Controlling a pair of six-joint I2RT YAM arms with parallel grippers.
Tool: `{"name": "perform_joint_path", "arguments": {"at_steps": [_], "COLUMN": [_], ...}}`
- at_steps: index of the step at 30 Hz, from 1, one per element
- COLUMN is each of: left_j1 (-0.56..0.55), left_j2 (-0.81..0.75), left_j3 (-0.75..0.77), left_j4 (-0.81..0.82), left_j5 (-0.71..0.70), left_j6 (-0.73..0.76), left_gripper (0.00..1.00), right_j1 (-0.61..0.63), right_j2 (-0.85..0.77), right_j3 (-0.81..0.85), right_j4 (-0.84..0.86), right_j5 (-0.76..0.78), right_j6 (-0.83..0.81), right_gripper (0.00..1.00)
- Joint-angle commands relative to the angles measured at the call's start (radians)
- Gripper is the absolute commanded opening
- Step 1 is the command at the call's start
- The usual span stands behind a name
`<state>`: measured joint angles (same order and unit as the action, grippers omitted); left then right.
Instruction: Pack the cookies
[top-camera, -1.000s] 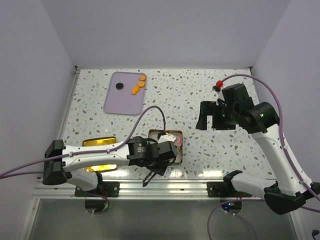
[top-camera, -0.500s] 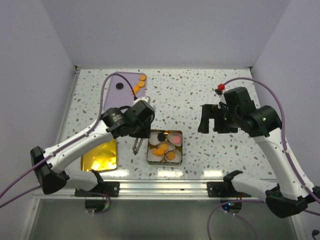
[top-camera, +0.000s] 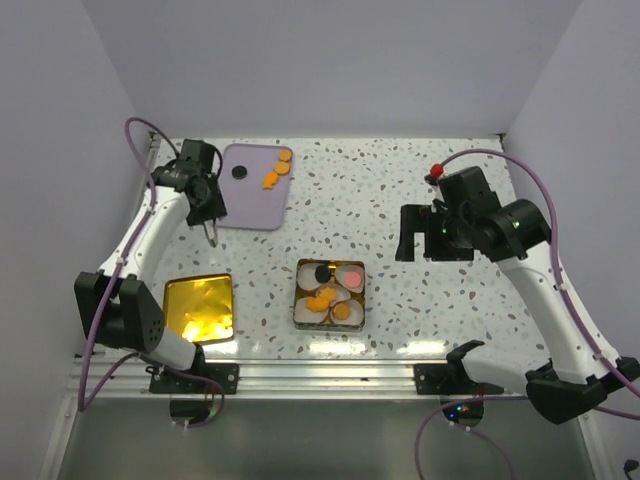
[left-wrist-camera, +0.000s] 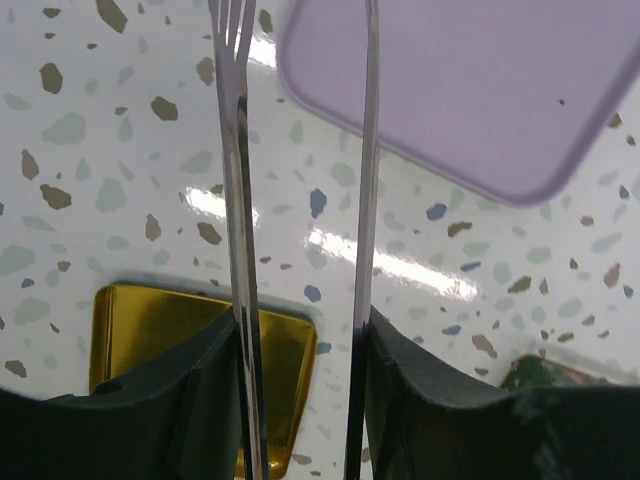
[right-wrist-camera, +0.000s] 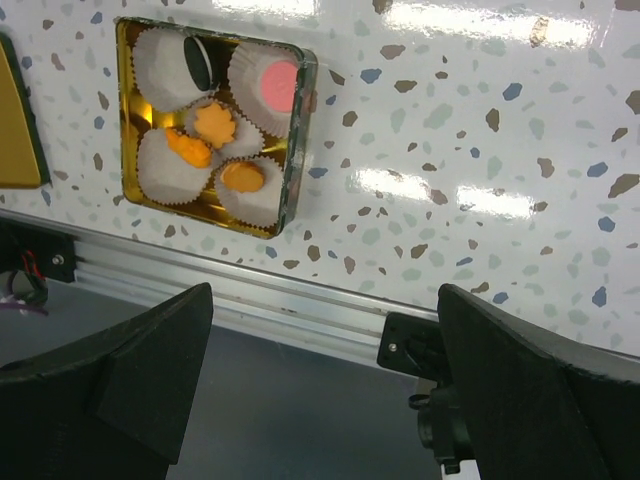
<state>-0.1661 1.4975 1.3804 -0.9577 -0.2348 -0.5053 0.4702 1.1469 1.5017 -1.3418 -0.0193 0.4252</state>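
The left claw (left-wrist-camera: 300, 400) is clamping thin metal tweezers (left-wrist-camera: 240, 200), their tips hanging at the near-left corner of the purple tray (top-camera: 250, 205). The right claw (top-camera: 422, 235) is hovering fully released, well apart, over the desk (top-camera: 380, 180). Some cookies (top-camera: 270, 179) are lying on the tray; other cookies (right-wrist-camera: 241, 176) are sitting in paper cups (right-wrist-camera: 166, 55) inside the gold tin (right-wrist-camera: 300, 120)
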Motion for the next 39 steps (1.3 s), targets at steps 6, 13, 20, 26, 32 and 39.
{"name": "perform_joint_path", "arguments": {"at_steps": [6, 13, 20, 26, 32, 39], "left_j1": [0.192, 0.296, 0.306, 0.318, 0.318, 0.318], "left_j2": [0.171, 0.271, 0.363, 0.426, 0.461, 0.481], "left_j3": [0.091, 0.083, 0.048, 0.034, 0.013, -0.027], "left_j4": [0.148, 0.204, 0.257, 0.284, 0.307, 0.329], "left_j5": [0.005, 0.032, 0.055, 0.071, 0.084, 0.092], "left_j6": [0.123, 0.168, 0.180, 0.177, 0.174, 0.163], "left_gripper": [0.50, 0.53, 0.54, 0.54, 0.54, 0.56], "right_j1": [-0.002, -0.002, -0.002, -0.002, -0.004, -0.002], "right_j2": [0.123, 0.237, 0.281, 0.303, 0.307, 0.300], "right_j3": [0.094, 0.143, 0.146, 0.138, 0.126, 0.106], "right_j4": [-0.003, 0.026, 0.050, 0.056, 0.052, 0.049], "right_j5": [0.016, 0.013, 0.015, 0.015, 0.018, 0.018], "right_j6": [-0.005, -0.008, 0.004, 0.009, 0.009, -0.002], "right_gripper": [0.98, 0.97, 0.98, 0.97, 0.97, 0.97]}}
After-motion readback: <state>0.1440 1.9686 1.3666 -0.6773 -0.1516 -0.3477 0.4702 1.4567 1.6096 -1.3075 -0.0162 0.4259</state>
